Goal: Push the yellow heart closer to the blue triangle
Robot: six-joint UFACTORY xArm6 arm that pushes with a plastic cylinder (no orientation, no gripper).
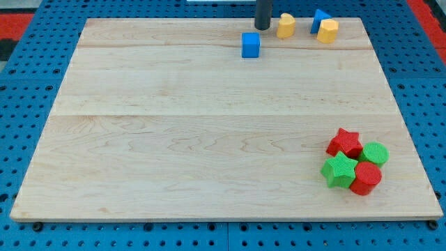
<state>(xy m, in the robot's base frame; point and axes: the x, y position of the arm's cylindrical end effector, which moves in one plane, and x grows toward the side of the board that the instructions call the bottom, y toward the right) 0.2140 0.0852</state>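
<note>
The yellow heart (286, 26) lies near the view's top edge of the wooden board (209, 132). The blue triangle (319, 18) lies to its right, with a small gap between them. A second yellow block (327, 31), which looks like a hexagon, touches the triangle's lower right side. My tip (263, 28) is just left of the yellow heart, close to it; I cannot tell whether they touch. A blue cube (251, 44) sits just below and left of my tip.
A cluster sits at the view's lower right: a red star (345, 143), a green round block (375, 153), a green star (339, 171) and a red round block (366, 178). A blue pegboard (28, 104) surrounds the board.
</note>
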